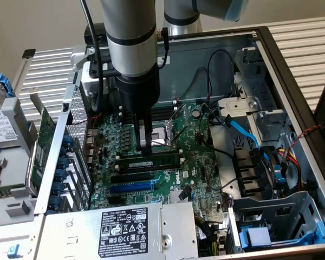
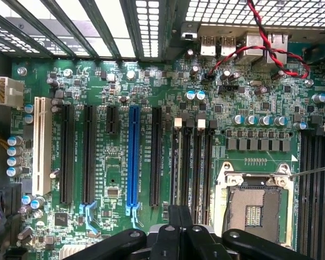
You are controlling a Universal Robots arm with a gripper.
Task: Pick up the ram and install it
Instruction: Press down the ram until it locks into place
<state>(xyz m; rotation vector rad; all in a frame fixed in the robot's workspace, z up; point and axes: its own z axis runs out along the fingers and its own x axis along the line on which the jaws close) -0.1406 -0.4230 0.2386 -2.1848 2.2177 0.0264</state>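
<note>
Ram [image 1: 149,162], long thin green stick with dark chips and a white label, lying level along the motherboard's slots, just under the shut hand [image 1: 146,151]

The board [image 2: 151,135] is green with one blue slot [image 2: 133,157], one white slot [image 2: 41,146] and black ones; the ram [image 1: 149,162] is green; a red-black twisted wire [image 2: 260,32] crosses it.
</note>
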